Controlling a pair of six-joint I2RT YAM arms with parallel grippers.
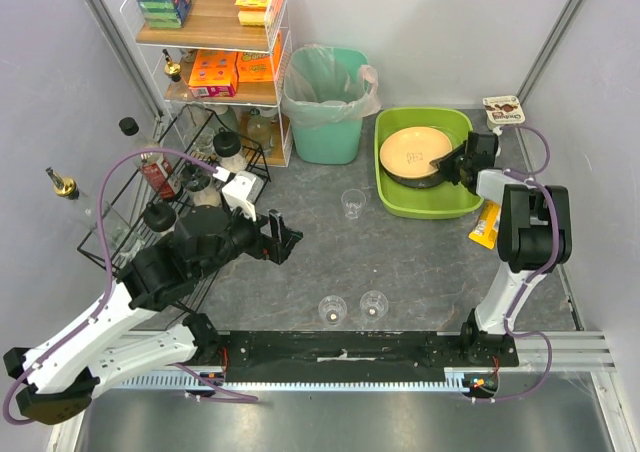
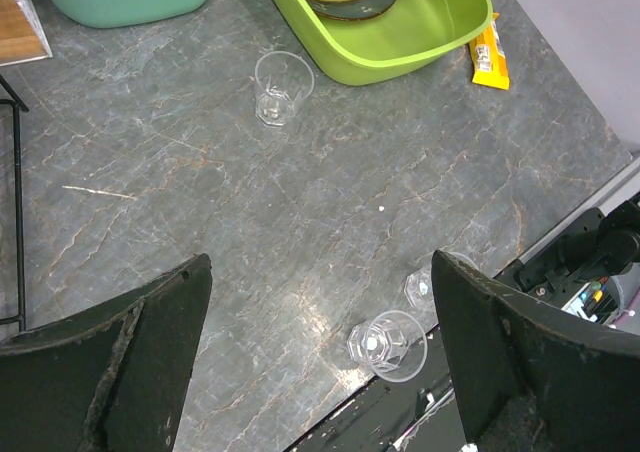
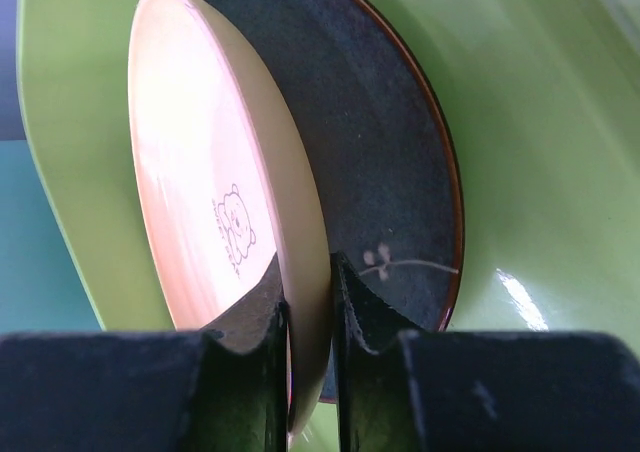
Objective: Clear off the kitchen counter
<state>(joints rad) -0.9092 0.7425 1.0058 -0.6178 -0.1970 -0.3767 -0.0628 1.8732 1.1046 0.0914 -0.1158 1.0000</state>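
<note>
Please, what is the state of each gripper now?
Left gripper: open, holding nothing.
Right gripper: closed on the rim of the pale yellow round plate.

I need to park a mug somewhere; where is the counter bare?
The kitchen counter is bare between the lone glass and the two near glasses, and in front of the green tub toward the right arm's base. The wire rack side is crowded with bottles.
</note>
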